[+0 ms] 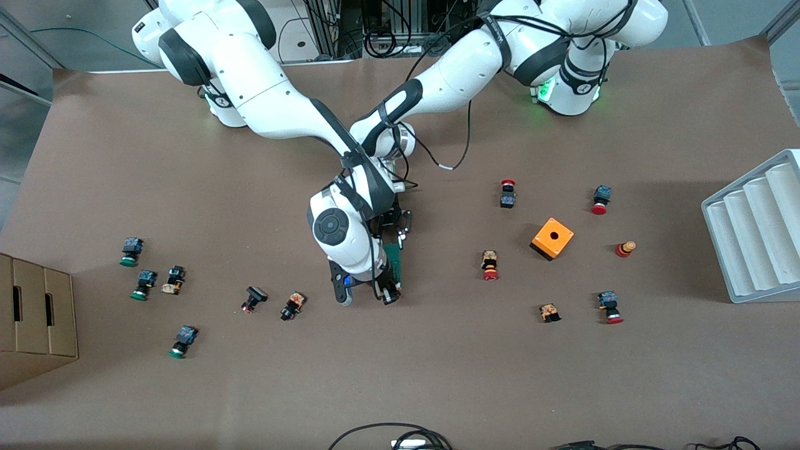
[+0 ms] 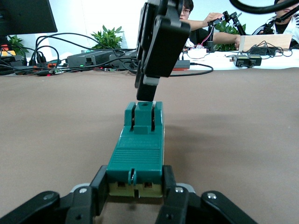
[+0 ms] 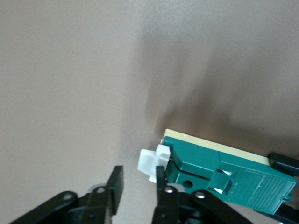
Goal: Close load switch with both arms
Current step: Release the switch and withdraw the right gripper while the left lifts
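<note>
A: Where is the load switch [image 1: 393, 259] lying?
B: Mid-table, well apart from the orange box [image 1: 552, 238].
A: And the grippers?
B: The left gripper [image 2: 135, 201] is clamping 1 end; the right gripper [image 3: 139, 189] is hanging parted by its white tab [image 3: 153, 163].

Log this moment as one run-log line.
left gripper: shut on load switch end | right gripper: open at white tab | switch on table

load switch [image 1: 394, 261]: on worktop [image 1: 437, 375], mid | box [image 1: 552, 238]: 3 o'clock of switch | left claw [image 2: 135, 196]: clamps switch's 12 o'clock end | right claw [image 1: 389, 294]: at its 6 o'clock end
</note>
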Controlling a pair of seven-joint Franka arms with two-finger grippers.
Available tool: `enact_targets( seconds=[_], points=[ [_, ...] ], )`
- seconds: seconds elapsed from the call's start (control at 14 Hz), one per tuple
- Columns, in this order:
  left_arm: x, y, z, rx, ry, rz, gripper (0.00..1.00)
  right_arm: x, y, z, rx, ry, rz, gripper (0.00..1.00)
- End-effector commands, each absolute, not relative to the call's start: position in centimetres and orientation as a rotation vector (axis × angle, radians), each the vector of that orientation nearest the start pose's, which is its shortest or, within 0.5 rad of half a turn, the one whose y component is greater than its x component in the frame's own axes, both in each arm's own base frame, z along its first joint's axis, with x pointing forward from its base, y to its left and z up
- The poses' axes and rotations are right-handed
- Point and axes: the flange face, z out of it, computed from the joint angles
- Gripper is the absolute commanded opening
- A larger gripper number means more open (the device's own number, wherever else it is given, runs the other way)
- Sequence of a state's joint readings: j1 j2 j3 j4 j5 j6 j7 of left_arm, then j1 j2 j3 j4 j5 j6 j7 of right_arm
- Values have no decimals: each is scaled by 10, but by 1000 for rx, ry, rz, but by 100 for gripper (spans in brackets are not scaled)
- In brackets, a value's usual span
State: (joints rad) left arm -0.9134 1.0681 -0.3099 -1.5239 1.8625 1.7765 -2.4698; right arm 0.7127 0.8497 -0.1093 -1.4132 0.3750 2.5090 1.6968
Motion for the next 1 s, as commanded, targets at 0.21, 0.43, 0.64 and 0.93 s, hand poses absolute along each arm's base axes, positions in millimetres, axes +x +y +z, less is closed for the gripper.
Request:
enact_targets(
  seconds=[0.21,0.43,0.64,0.93],
  points=[
    [336,-587,52,-2418,-121,-1845,100,624,398,317,-2300,1636,181,100],
    [337,-589,55,-2420,-132,-1847,100,625,331,380,-2412,1476,202,100],
    [338,-589,57,-2420,-134,-1848,100,621,258,440,-2584,1196,290,100],
    [341,-594,75,-2418,-152,-1865,100,600,154,516,-2706,798,317,100]
  ],
)
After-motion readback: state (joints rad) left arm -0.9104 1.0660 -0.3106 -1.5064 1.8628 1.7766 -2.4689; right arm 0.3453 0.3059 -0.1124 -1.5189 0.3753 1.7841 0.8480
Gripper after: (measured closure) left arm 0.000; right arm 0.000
